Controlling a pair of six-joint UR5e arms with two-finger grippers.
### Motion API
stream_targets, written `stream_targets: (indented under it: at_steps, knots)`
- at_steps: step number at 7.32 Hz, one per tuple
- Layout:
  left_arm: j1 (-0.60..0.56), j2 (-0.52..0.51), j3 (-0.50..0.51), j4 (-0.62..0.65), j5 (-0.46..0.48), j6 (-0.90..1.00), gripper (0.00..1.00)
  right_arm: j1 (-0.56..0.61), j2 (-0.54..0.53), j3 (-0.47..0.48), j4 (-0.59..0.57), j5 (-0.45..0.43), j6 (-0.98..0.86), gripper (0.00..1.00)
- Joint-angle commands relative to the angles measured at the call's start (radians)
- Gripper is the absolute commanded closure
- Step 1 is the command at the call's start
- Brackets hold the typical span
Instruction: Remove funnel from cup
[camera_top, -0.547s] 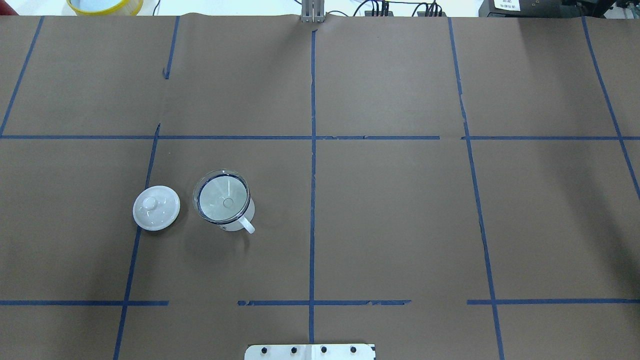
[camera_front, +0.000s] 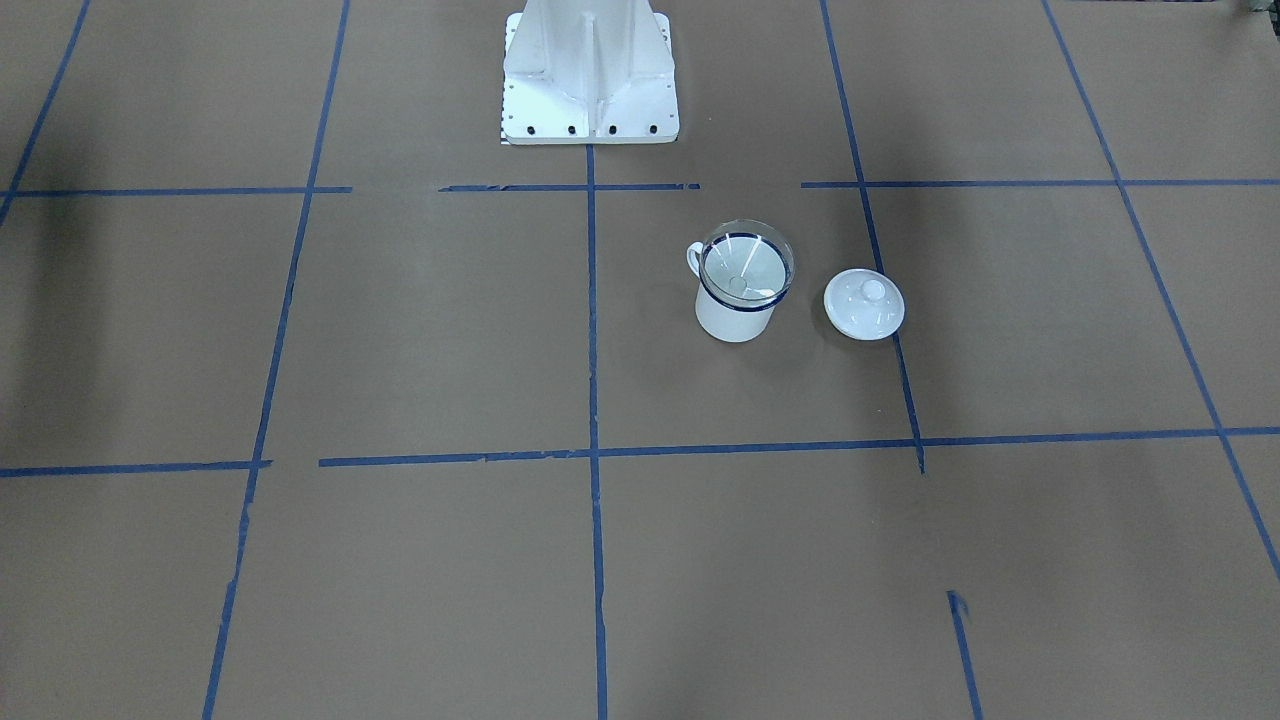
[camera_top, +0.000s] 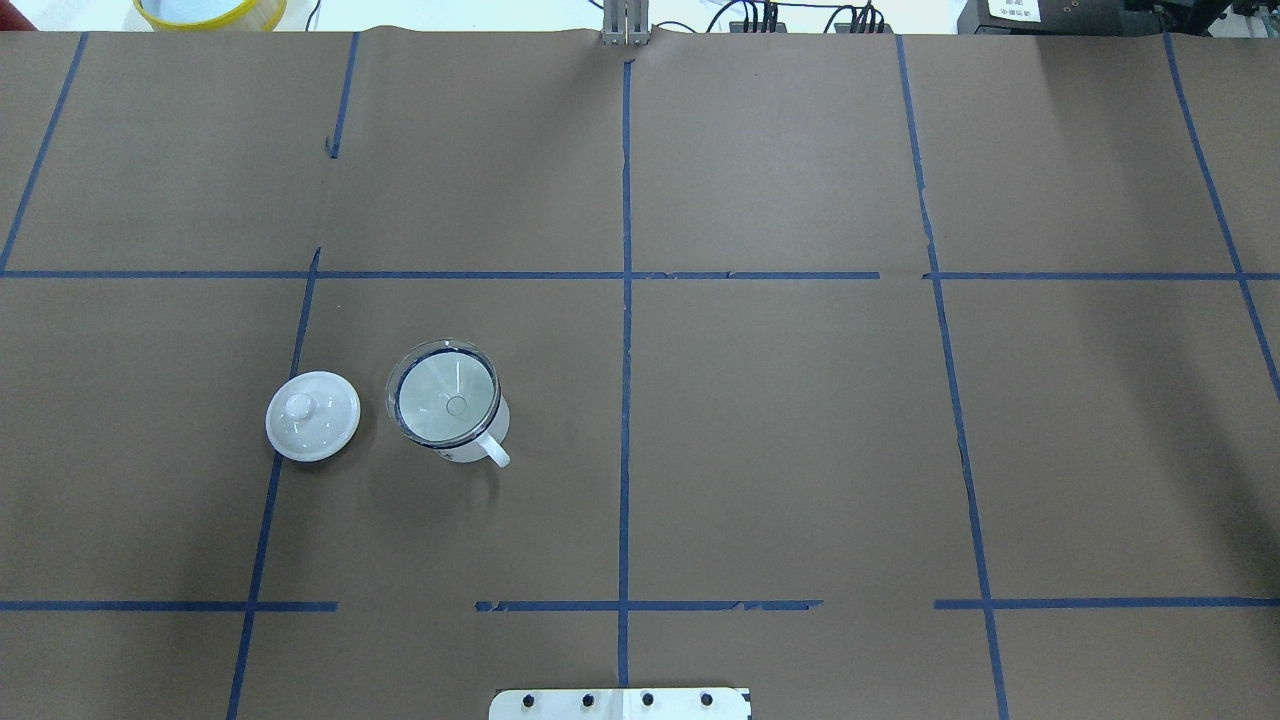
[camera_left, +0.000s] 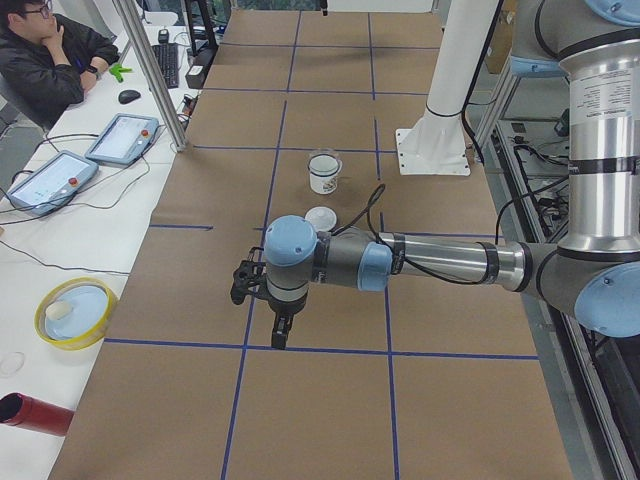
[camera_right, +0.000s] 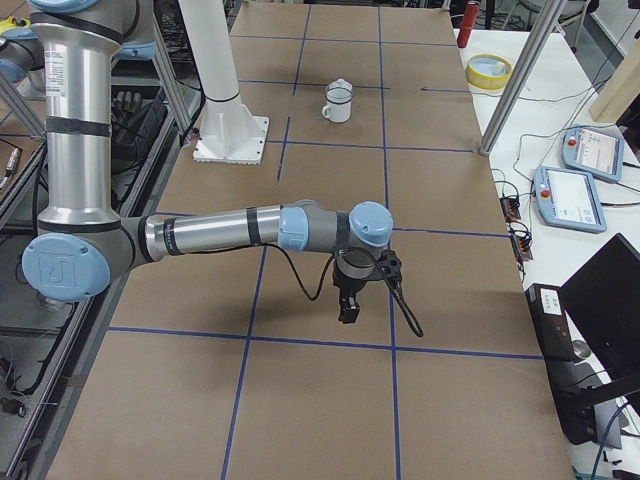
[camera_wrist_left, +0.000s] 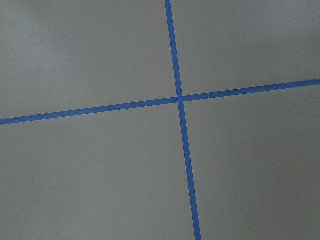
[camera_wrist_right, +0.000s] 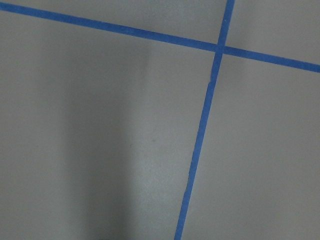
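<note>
Funnel (camera_top: 447, 395): clear, seated rim-up in cup (camera_front: 735, 322), toward left end of counter (camera_top: 800, 450); white lid (camera_top: 312, 415) just beside. Left tool (camera_left: 278, 335), right tool (camera_right: 348, 312): well apart from it, opening cannot be told. Advised: pinch rim, lift straight up, cup kept steady.

Clear glossy funnel (camera_front: 747, 262), glossy white enamel cup (camera_front: 735, 322), matt brown paper tabletop (camera_front: 400, 330), blue tape lines (camera_front: 592, 350).

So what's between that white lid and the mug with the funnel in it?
Only bare brown paper; the overhead view shows the lid and the mug standing apart.
</note>
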Motion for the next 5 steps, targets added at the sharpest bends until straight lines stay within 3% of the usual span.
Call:
stream_targets:
  at_steps: [1,2,3,4,5]
  knots:
    - [0.002,-0.055,-0.021,-0.012,0.007,-0.008,0.0,0.0,0.0,0.0,0.0,0.0,-0.001,0.0]
    - [-0.006,-0.073,-0.007,-0.076,0.002,-0.001,0.0,0.0,0.0,0.0,0.0,0.0,-0.001,0.0]
    - [-0.005,-0.015,-0.034,-0.122,-0.019,-0.006,0.0,0.0,0.0,0.0,0.0,0.0,-0.001,0.0]
    - [0.017,-0.02,-0.034,-0.176,-0.092,-0.021,0.0,0.0,0.0,0.0,0.0,0.0,-0.001,0.0]
    - [0.129,-0.036,-0.045,-0.192,-0.138,-0.184,0.0,0.0,0.0,0.0,0.0,0.0,-0.001,0.0]
